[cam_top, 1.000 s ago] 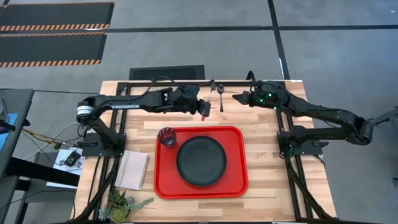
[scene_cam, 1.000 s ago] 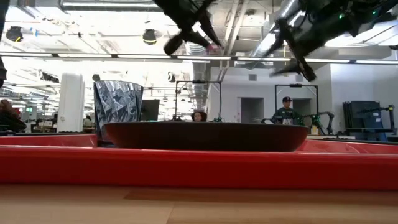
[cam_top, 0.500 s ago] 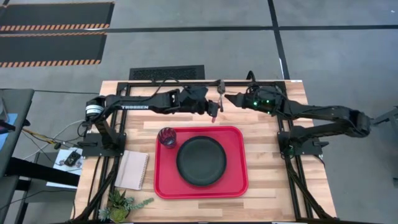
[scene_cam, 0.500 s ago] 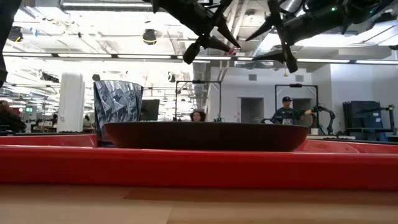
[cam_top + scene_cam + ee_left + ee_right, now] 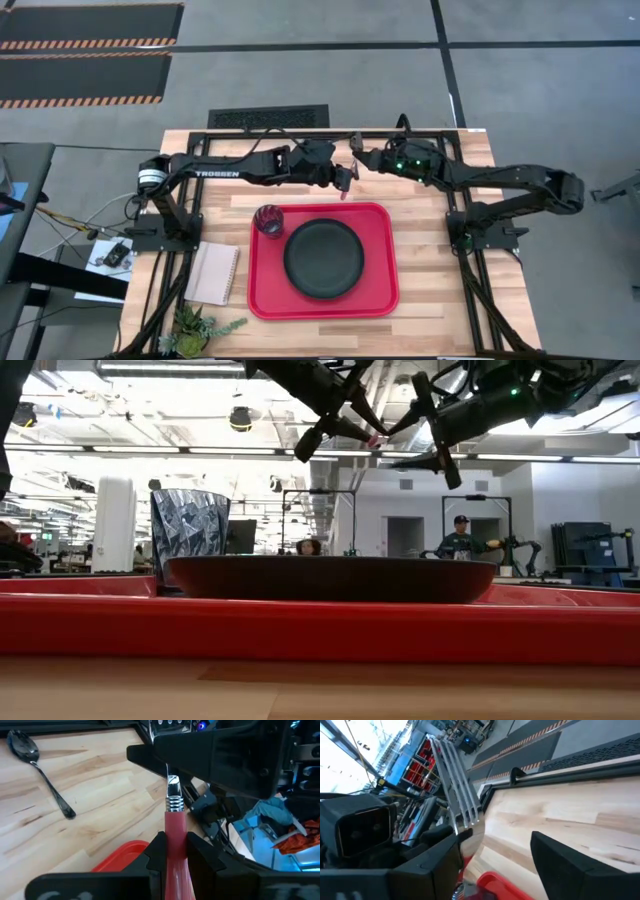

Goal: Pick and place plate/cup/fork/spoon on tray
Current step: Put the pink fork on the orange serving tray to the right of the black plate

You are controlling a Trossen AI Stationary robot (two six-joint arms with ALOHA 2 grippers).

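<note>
While plate (image 5: pixel 323 259) & cup (image 5: pixel 268 219) sit on tray (image 5: pixel 382 295), my left gripper (image 5: pixel 343 179) clamps fork (image 5: pixel 175 827); right gripper (image 5: pixel 359 156) spread wide; spoon (image 5: pixel 44 772) left on table.

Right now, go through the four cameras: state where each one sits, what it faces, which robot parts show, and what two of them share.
High: overhead, facing down on the tray, plate and cup; both arms show.
Low: at tabletop height, facing the tray rim; both tools hang overhead.
Left wrist: behind the left tool, shut on the fork; spoon on the table.
Right wrist: behind the open right tool, facing the fork tines.
Shared: both wrist views show the fork.
</note>
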